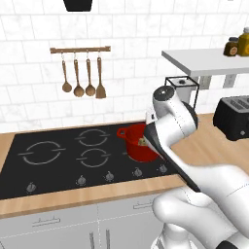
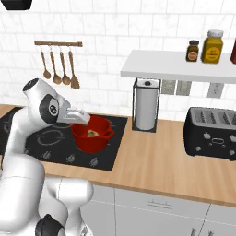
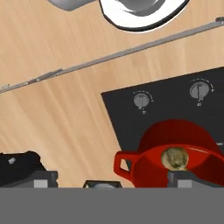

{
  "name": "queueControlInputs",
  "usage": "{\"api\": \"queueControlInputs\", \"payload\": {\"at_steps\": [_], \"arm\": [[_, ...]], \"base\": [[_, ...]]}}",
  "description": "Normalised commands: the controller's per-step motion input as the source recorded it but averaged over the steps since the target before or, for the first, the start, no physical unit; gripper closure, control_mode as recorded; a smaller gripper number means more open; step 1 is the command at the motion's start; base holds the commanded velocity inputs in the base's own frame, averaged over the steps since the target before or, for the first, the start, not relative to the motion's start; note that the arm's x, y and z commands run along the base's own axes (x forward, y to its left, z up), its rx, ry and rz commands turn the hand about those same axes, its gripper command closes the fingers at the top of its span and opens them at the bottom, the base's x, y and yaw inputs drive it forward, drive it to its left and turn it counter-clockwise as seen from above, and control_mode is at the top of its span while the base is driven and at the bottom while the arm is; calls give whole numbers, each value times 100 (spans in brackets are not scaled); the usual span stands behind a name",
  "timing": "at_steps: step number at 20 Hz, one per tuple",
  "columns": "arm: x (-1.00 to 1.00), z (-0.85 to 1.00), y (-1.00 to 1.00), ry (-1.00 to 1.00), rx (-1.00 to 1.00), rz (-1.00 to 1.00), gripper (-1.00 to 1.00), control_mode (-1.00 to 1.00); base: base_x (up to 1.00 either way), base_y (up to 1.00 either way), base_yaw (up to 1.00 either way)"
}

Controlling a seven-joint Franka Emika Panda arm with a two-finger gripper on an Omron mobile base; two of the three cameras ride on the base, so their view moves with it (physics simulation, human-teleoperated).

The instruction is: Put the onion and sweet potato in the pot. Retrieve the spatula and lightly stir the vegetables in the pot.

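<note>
- Red pot [image 1: 140, 145] sat on the black cooktop [image 1: 53, 160], at the right-hand end, centre of the left base view; one brownish vegetable [image 3: 175, 158] lay inside it.
- Gripper [image 3: 111, 179]: jaws stood wide apart, nothing between them; in the hand view the fingertips [image 3: 46, 178] rose at the bottom edge, the right one in front of the pot's wall.
- Wooden counter [image 2: 166, 161] ran right of the cooktop, lower centre of the right base view.
- On it: paper-towel roll in a black wire holder [image 2: 146, 105] near the wall, black toaster [image 2: 211, 132] far right.
- White tiled wall behind; a wooden rail with four hanging utensils [image 1: 81, 73], upper left.
- The utensil at the right end of the rail was a flat spatula [image 1: 100, 79].
- White shelf [image 2: 179, 66], upper right, carried jars [image 2: 212, 46].
- Control knobs [image 1: 109, 176] lined the cooktop's front edge.
</note>
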Motion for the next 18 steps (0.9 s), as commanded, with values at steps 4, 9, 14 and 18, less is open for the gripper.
{"api": "queueControlInputs", "payload": {"at_steps": [4, 9, 14, 18], "arm": [[2, -3, 0, 11, 11, 8, -100, -100], [2, -17, 1, 6, 7, 4, -100, -100], [0, -3, 4, 2, 2, 1, -100, 100], [0, 0, 0, 0, 0, 0, -100, 100]], "base": [[0, 0, 0], [0, 0, 0], [-15, 44, 7], [-11, 98, 6]]}}
